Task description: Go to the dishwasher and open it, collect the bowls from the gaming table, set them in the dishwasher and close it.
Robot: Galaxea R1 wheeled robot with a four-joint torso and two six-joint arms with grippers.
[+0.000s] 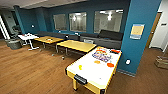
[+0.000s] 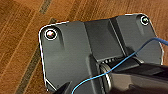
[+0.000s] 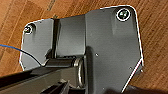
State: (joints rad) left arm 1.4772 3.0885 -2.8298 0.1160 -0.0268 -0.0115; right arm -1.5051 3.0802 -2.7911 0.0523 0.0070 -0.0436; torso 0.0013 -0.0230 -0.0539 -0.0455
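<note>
Head view: gaming table [image 1: 93, 72] sits at about 5 o'clock, its near end with the dark slot [image 1: 80, 79] pointing toward the camera. White top carries the targets. One orange bowl [image 1: 110, 65] lies near the right-hand rim; a paler orange one [image 1: 97, 62] lies just left of it, nearer the middle. A small yellow piece [image 1: 80, 67] sits toward the near end, well apart from both; too small to confirm as a bowl. A patterned mat or tray [image 1: 101, 56] and more orange and red items occupy the far end, against the teal pillar [image 1: 140, 32].

Two yellow-topped benches [image 1: 76, 45] stand at 12 o'clock, a white folding bench [image 1: 28, 37] at 10 o'clock, a dark sofa [image 1: 105, 38] along the windowed wall.

Judgement: the table's near corner faces the robot, so this reads as the approach to collect the bowls.

Wrist views: wood plank floor [image 2: 22, 37] under both arms, so both appear to hang low. Gripper state, both sides: cannot tell. A blue cable [image 2: 120, 62] crosses the left arm.
</note>
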